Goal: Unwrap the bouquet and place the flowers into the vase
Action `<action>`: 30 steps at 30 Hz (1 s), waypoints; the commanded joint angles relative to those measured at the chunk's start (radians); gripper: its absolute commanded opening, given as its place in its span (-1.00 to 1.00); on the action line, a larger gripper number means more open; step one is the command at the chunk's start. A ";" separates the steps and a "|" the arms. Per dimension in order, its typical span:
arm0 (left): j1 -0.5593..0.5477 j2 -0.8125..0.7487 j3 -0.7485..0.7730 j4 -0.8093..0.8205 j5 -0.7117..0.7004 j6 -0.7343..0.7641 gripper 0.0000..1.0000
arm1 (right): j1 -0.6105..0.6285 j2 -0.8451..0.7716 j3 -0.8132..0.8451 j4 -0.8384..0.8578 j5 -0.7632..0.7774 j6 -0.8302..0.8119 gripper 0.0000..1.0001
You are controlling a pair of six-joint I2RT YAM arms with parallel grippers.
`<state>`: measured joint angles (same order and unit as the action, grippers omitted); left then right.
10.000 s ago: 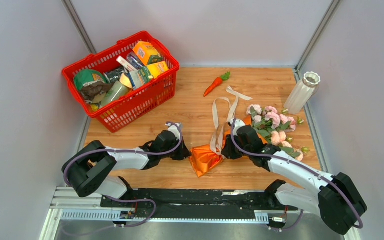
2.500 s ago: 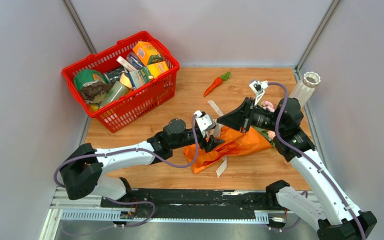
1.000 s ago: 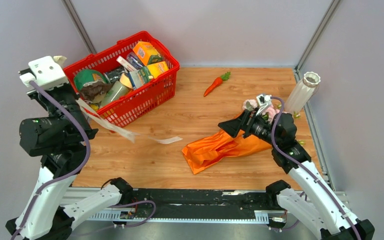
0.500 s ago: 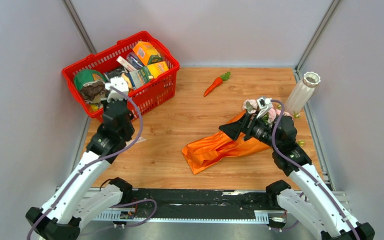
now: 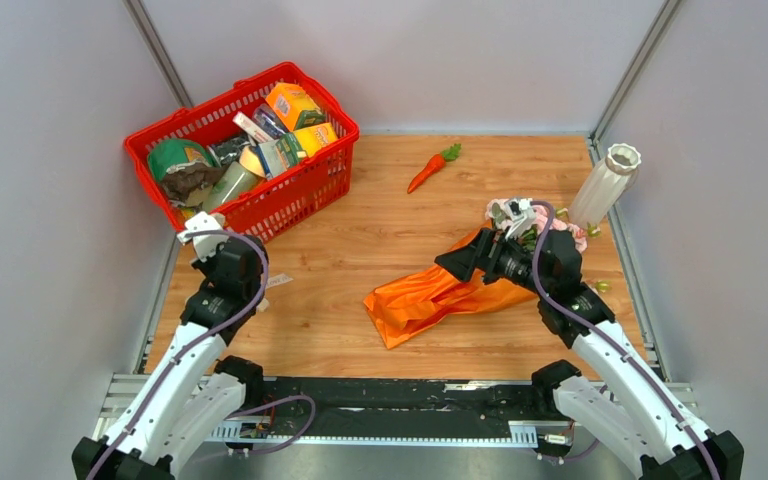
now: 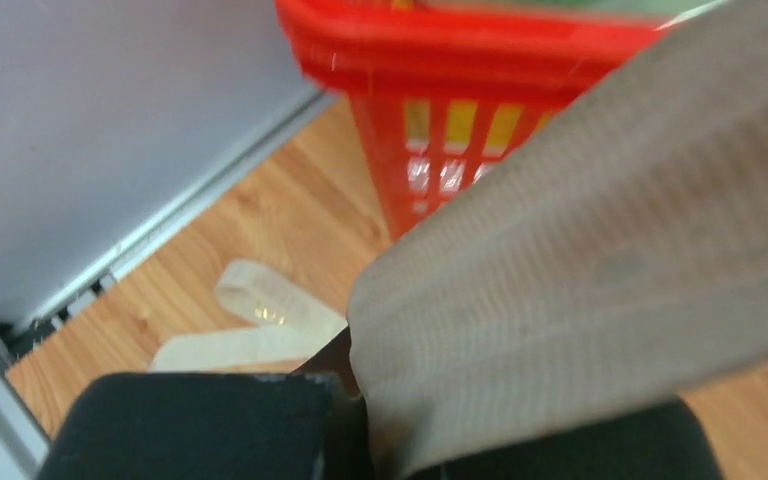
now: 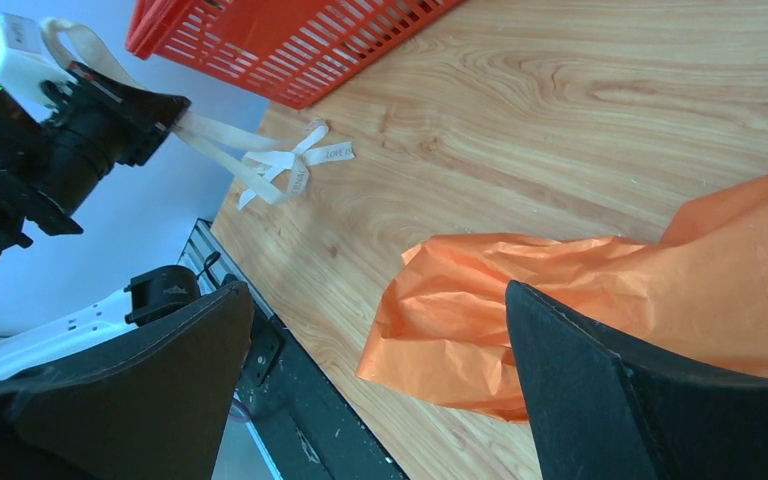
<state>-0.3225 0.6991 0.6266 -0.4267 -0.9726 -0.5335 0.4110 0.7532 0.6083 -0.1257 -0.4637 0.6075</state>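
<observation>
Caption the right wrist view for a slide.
Open right gripper faces the orange wrapping paper; left gripper holds the ribbon by the basket.

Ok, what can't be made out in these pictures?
- Pink flowers: top view, mostly behind the right arm; outside both wrist views.
- Left pincer: left wrist view, tips covered by the blurred cream ribbon.
- Packages in the red plastic basket: top view, labels too small.

One basket (image 5: 270, 205), one toy carrot (image 5: 426, 172), one vase (image 5: 605, 185), one orange wrapper (image 5: 420, 300) and one ribbon (image 7: 293, 165).
</observation>
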 commanded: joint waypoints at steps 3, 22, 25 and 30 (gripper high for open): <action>0.022 0.005 -0.036 -0.247 -0.017 -0.454 -0.99 | 0.000 0.000 0.002 -0.015 0.016 -0.015 1.00; 0.045 0.079 0.180 -0.601 0.066 -0.593 0.51 | 0.002 -0.025 0.024 -0.204 0.190 0.127 0.97; 0.046 0.048 0.203 -0.441 0.240 -0.343 0.50 | 0.002 -0.028 0.042 -0.333 0.336 0.250 0.96; 0.045 -0.129 0.154 -0.232 0.703 -0.051 0.51 | 0.000 -0.044 0.035 -0.468 0.517 0.392 0.98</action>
<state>-0.2810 0.6979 0.7948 -0.8577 -0.6357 -0.8562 0.4110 0.7341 0.6113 -0.4461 -0.1551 0.8268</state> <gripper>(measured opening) 0.743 0.983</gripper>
